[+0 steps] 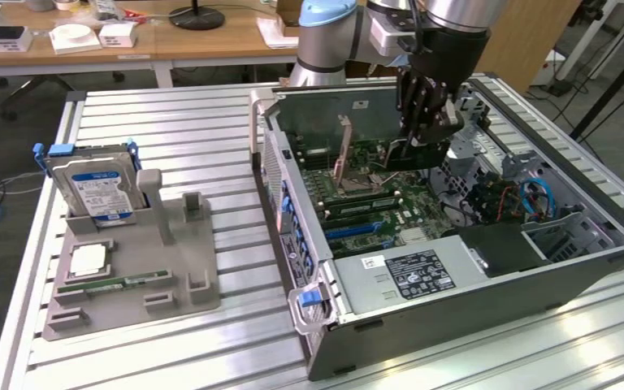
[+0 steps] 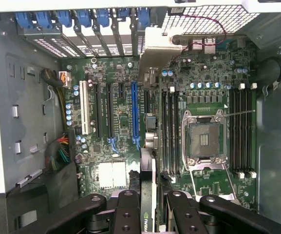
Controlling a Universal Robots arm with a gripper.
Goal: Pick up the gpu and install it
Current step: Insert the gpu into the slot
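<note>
Inside the open computer case (image 1: 572, 268), the gpu (image 1: 412, 154) hangs from the gripper (image 1: 421, 138) over the motherboard (image 1: 377, 203), well clear of the grey holder (image 1: 127, 276) out on the slatted counter (image 1: 204, 146). The gripper is clamped on it. In the wrist view one dark finger (image 2: 128, 214) lies along each face of the card and the board is pinched between them.

The card looks thin and flat. In the wrist view it is seen edge-on, as a narrow dark strip with a green-and-white logo at the held end. A bent silver bracket (image 2: 157, 48) caps the far end. In the exterior view it shows as a black block just beneath the fingers.

It stands on edge with its faces upright. Its long axis is level and runs from the gripper towards the rear wall of the case and its row of blue latches (image 2: 82, 19), which lies towards the exterior view's left. The bracket end is nearest those latches, and the held end points into the case. The strip runs parallel to the long blue slot (image 2: 134, 112), just beside it, with the dark memory slots (image 2: 169, 131) on its other side. I cannot tell whether its lower edge touches any slot.

A hard drive (image 1: 97, 188) stands in the holder.
</note>
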